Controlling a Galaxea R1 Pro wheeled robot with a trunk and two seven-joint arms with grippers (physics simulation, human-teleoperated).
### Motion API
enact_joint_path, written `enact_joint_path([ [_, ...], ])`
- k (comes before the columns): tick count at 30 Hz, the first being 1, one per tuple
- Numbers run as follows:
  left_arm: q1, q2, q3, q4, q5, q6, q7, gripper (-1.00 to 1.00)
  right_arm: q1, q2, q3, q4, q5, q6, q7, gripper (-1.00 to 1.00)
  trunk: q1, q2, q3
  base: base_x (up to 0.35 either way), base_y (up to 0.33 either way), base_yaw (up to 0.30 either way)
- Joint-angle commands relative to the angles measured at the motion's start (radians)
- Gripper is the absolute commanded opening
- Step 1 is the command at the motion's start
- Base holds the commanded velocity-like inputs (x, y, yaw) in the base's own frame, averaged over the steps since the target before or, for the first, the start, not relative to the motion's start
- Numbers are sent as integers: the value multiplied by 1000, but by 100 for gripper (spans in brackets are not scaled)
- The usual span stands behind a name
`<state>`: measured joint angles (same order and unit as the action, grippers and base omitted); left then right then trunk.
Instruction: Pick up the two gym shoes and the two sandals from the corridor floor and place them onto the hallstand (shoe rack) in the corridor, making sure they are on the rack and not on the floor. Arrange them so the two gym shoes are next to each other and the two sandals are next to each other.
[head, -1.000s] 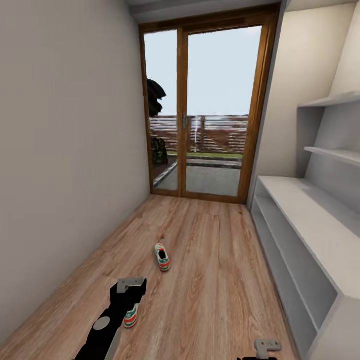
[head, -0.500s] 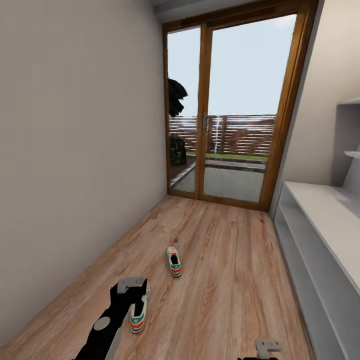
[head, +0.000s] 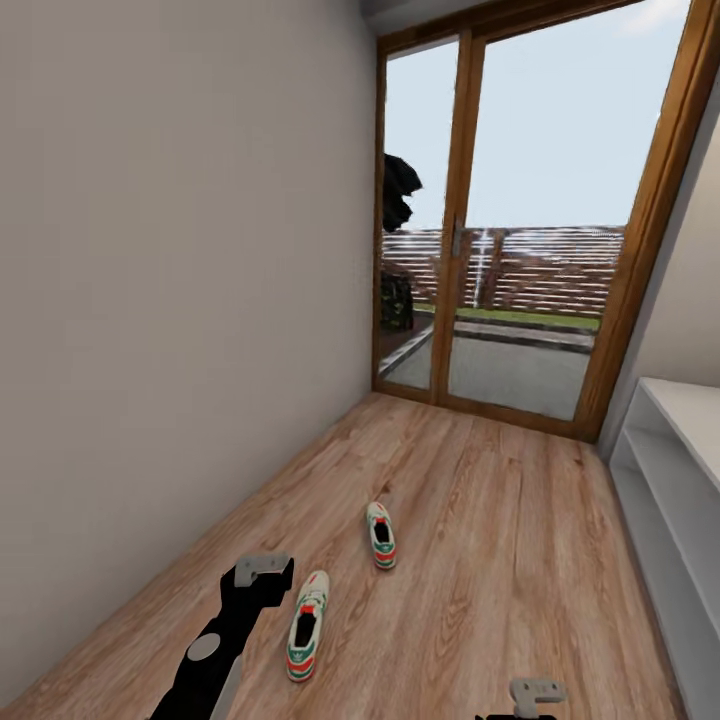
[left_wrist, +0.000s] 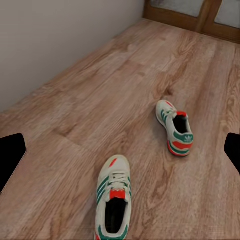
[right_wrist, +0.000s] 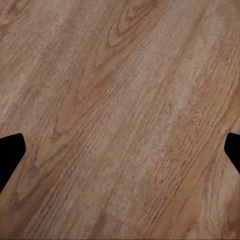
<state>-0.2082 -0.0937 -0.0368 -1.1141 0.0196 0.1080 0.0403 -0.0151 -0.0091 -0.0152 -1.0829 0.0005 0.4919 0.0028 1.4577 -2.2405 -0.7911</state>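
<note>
Looking down the corridor floor (head: 500, 560), you have wood planks running to the glass door (head: 530, 230), with the pale hallstand (head: 665, 470) along the right edge, well apart from your left gripper (left_wrist: 120, 150). That claw hangs above the boards with its fingertips spread wide at the edges of the wrist view, gripping nothing. The near gym shoe (head: 307, 625) lies just beside the left arm (head: 225, 640), almost under the claw (its dark opening faces up). The far gym shoe (head: 381, 535) sits beyond it, toward the door, apart from the first. Your right gripper (right_wrist: 120, 150) hovers over bare planks, fingers equally wide, also holding nothing.
</note>
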Motion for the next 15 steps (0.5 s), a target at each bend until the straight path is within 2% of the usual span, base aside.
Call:
enact_joint_path([
  [1, 0, 0, -2, -1, 2, 6, 4, 100, 0, 0, 0, -1, 0, 5, 0, 100, 0, 0, -1, 343, -86, 104],
  [6, 0, -1, -2, -1, 2, 6, 4, 100, 0, 0, 0, -2, 1, 5, 0, 100, 0, 0, -2, 335, -127, 34],
  [15, 0, -1, -3, -2, 2, 6, 4, 100, 0, 0, 0, -1, 1, 5, 0, 100, 0, 0, -2, 291, -208, 2],
])
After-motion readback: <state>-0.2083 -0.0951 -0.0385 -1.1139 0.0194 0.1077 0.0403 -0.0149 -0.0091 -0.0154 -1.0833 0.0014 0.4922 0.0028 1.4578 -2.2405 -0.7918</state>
